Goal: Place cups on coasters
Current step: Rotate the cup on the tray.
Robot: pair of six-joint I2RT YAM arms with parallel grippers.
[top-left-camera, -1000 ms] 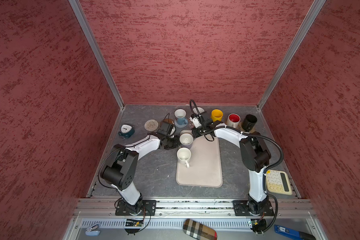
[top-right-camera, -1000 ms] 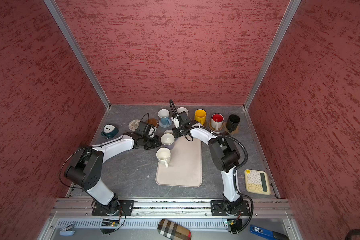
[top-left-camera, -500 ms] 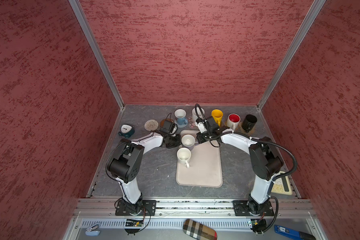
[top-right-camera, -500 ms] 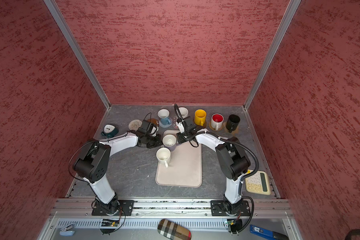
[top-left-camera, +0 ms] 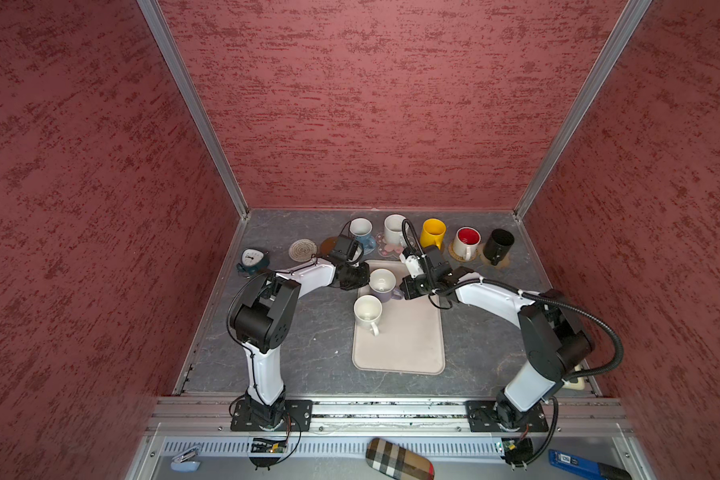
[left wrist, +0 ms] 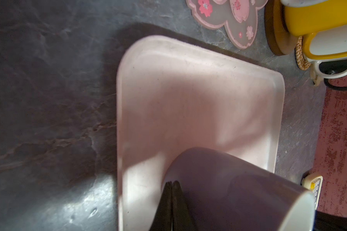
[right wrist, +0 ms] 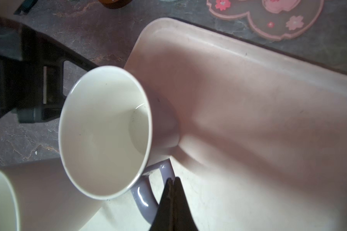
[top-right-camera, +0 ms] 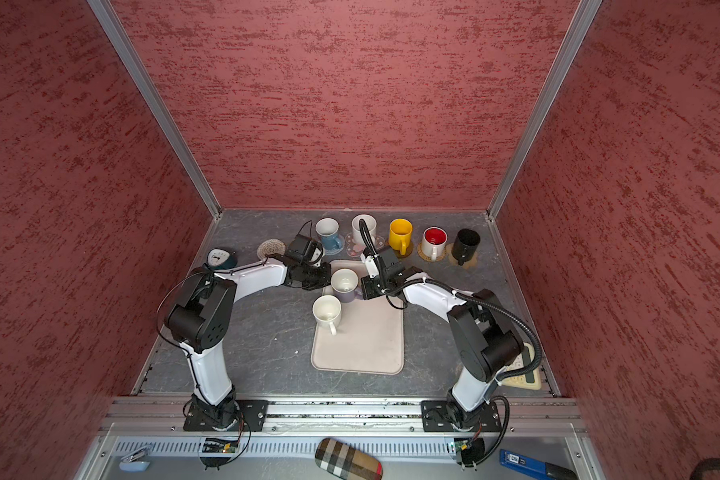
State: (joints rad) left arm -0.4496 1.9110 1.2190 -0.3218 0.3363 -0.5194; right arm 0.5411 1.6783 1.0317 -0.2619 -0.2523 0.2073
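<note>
Both arms drew in, elbows bent — left fingers, right fingers together; flanking lavender mug.

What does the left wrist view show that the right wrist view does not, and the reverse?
Only the left wrist view: the yellow mug on its brown disc. Only the right wrist view: the handle of the lavender mug, and a plain white mug beside it. Both: that mug's outer wall, the beige tray, the pink flower coaster.

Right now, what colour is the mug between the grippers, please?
Lavender mug, white inside; right wrist view.
</note>
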